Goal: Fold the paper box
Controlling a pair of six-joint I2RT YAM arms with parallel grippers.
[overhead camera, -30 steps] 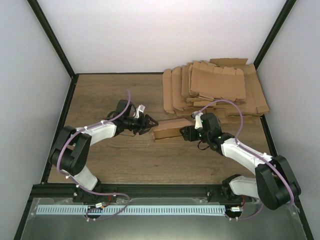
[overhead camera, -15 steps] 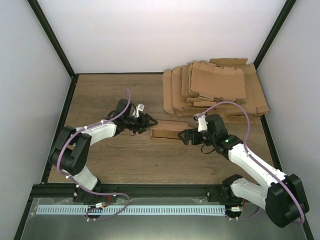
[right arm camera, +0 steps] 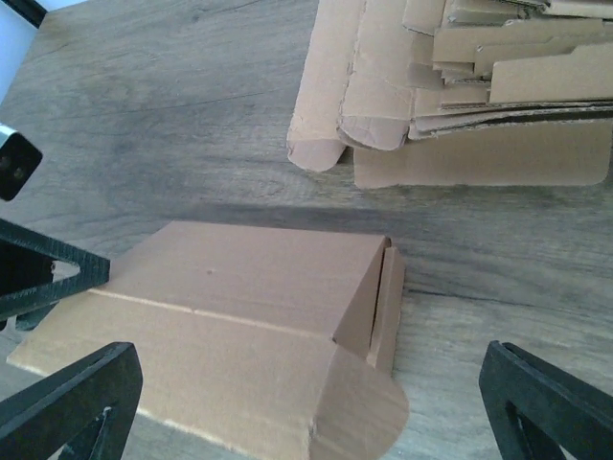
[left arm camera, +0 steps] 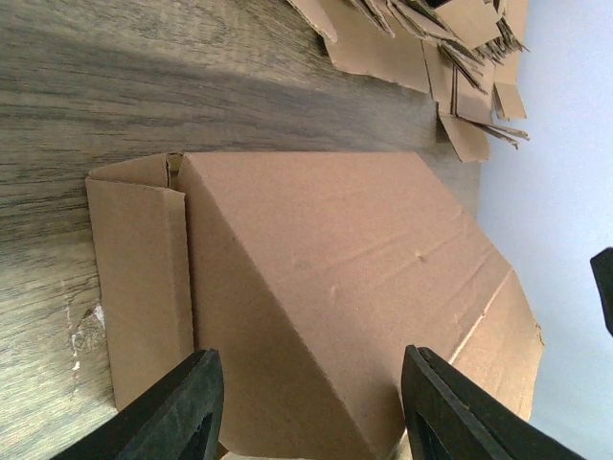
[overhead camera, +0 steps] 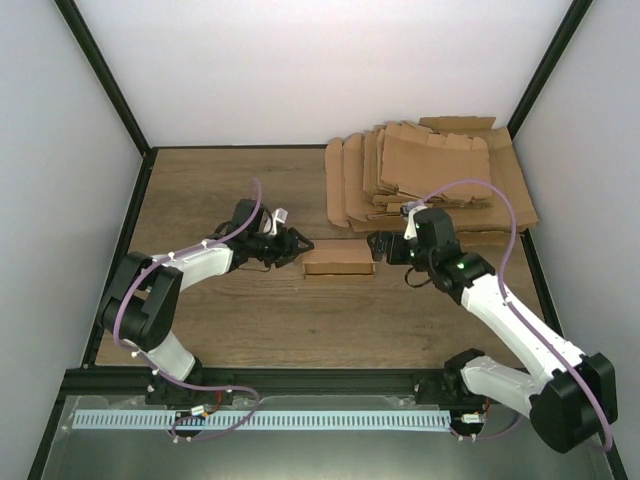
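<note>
The paper box [overhead camera: 338,260] lay formed, left gripper [overhead camera: 293,247] pinching one end, right gripper [overhead camera: 381,246] spread wide beside the other; its end flaps apparently wanted tucking shut next.

The paper box [overhead camera: 338,260] lies on the table [overhead camera: 250,325], left gripper [overhead camera: 296,247] at its 9 o'clock, right gripper [overhead camera: 378,247] at 3 o'clock. Cardboard blanks [overhead camera: 430,185] pile at 1 o'clock.
</note>
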